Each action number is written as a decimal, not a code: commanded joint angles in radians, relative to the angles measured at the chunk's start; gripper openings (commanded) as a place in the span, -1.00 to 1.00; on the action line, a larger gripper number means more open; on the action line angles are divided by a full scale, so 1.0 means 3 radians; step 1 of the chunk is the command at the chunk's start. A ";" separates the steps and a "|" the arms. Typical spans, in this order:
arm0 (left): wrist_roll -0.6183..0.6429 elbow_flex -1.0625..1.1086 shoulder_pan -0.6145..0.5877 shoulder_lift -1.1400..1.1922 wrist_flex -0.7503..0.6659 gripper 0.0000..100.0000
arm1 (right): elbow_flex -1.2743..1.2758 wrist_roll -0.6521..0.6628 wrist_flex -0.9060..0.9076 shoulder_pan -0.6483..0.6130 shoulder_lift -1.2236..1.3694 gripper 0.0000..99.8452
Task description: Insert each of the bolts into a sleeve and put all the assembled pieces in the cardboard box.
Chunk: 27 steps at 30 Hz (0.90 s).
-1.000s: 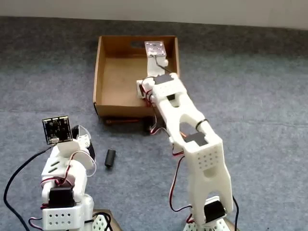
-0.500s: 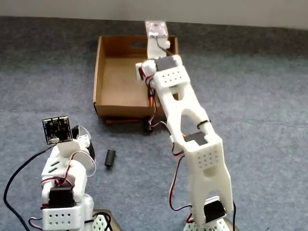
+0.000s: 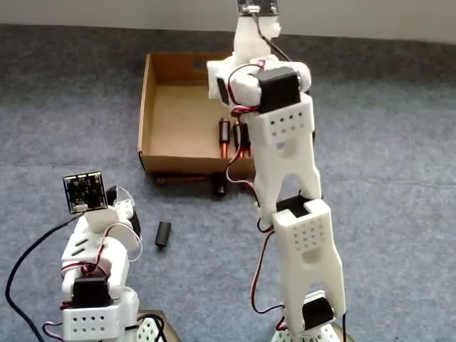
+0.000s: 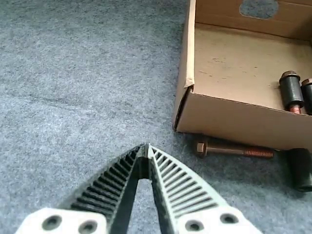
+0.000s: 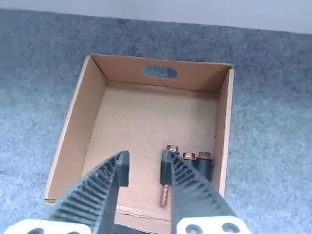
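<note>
The right gripper [image 5: 144, 168] hangs spread and empty above the box [image 5: 73, 131], which holds assembled pieces [image 5: 204, 165]. The left gripper [image 4: 146, 150] is pressed together near a loose bolt [image 4: 234, 150].

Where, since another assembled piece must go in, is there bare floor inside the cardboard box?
The cardboard box has bare floor along its far wall and down the side toward the left arm. The corner nearest the right arm is crowded: the assembled pieces lie side by side there. Outside, a loose bolt and sleeve lie along the near wall.
</note>
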 commanded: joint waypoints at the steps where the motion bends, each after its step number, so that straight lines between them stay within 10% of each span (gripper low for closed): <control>1: -0.0026 -0.0018 -0.0013 -0.0018 -0.0005 -0.98 | 0.0054 0.0015 0.0059 0.0008 -0.0049 -0.80; 10: -0.0026 0.0069 -0.0018 -0.0018 -0.0128 -0.98 | 0.0734 0.0005 0.0064 -0.0105 -0.0611 -0.80; 27: -0.0026 0.0069 -0.0008 -0.0018 -0.0138 -0.98 | 0.5271 -0.0169 -0.1025 -0.0473 -0.2826 -0.80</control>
